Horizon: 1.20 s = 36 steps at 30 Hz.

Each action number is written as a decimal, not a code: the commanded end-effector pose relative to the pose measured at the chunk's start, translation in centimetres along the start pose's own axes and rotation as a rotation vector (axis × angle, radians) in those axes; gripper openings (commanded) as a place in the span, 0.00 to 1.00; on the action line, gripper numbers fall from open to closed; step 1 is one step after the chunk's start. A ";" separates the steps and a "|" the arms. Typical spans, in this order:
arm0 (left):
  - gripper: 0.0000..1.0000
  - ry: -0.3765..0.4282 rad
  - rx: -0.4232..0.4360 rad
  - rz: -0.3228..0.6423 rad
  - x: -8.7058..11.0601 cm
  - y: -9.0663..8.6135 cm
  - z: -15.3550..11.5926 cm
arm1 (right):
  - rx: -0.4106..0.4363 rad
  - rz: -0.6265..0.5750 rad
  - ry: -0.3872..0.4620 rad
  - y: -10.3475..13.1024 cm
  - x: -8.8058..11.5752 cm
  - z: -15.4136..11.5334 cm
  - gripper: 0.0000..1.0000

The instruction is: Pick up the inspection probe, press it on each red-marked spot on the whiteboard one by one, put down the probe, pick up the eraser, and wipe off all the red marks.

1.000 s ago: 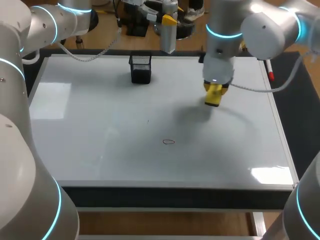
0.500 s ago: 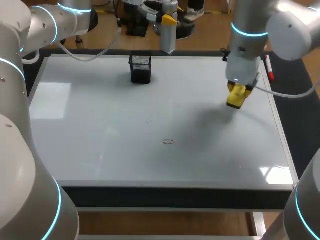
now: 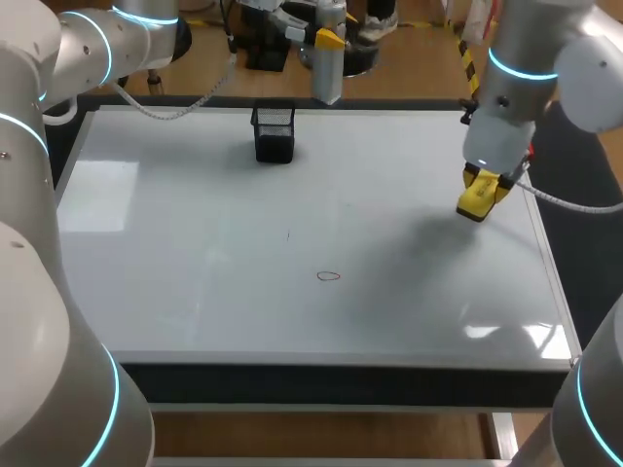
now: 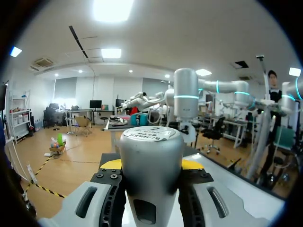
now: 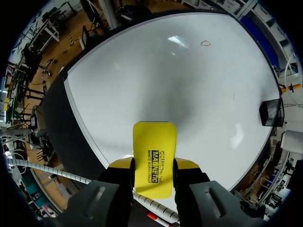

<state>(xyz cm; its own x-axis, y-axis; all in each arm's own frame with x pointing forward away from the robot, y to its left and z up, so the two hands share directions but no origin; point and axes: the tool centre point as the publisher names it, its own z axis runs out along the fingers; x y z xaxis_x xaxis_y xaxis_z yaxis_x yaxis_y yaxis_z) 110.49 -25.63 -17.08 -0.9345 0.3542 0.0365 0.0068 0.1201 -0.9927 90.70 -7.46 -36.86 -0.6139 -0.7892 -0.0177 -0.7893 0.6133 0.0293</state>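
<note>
My right gripper (image 3: 484, 187) hangs over the right part of the whiteboard (image 3: 195, 292), shut on the yellow eraser (image 3: 475, 202). In the right wrist view the eraser (image 5: 154, 158) sits between the two yellow fingertips (image 5: 122, 163) of that gripper (image 5: 154, 164), above the board's edge. A small red oval mark (image 3: 329, 276) lies near the board's middle front, also visible far ahead of the eraser as the mark (image 5: 205, 43). My left gripper (image 3: 329, 41) stays beyond the board's far edge, shut on the silver inspection probe (image 3: 328, 78). The probe (image 4: 150, 156) fills the left wrist view between the fingers.
A black mesh pen holder (image 3: 274, 132) stands on the board's far middle. A red-capped marker (image 3: 527, 146) lies on the dark mat beside the board's right edge. A faint tiny mark (image 3: 288, 234) shows near the board's centre.
My right arm has carried the eraser a little way rightwards over the board, from right of the centre to close by the right edge. The left arm with the probe has kept still.
</note>
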 end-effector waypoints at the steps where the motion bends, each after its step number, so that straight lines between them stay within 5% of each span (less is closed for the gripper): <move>1: 0.00 0.016 0.003 -0.001 -0.6 0.1 -0.2 | -0.004 0.001 0.003 -0.2 0.1 0.0 0.00; 36: 0.00 0.019 0.003 0.019 -0.1 -0.1 0.0 | -0.013 0.012 0.011 -0.6 0.2 -0.1 0.00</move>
<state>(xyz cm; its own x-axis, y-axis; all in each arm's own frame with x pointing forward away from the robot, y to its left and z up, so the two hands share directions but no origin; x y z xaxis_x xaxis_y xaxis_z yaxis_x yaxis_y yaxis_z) 110.32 -25.67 -17.00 -0.9321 0.3611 0.0272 0.0154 0.1146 -0.9933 90.96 -7.88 -36.85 -0.6239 -0.7814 -0.0088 -0.7810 0.6231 0.0425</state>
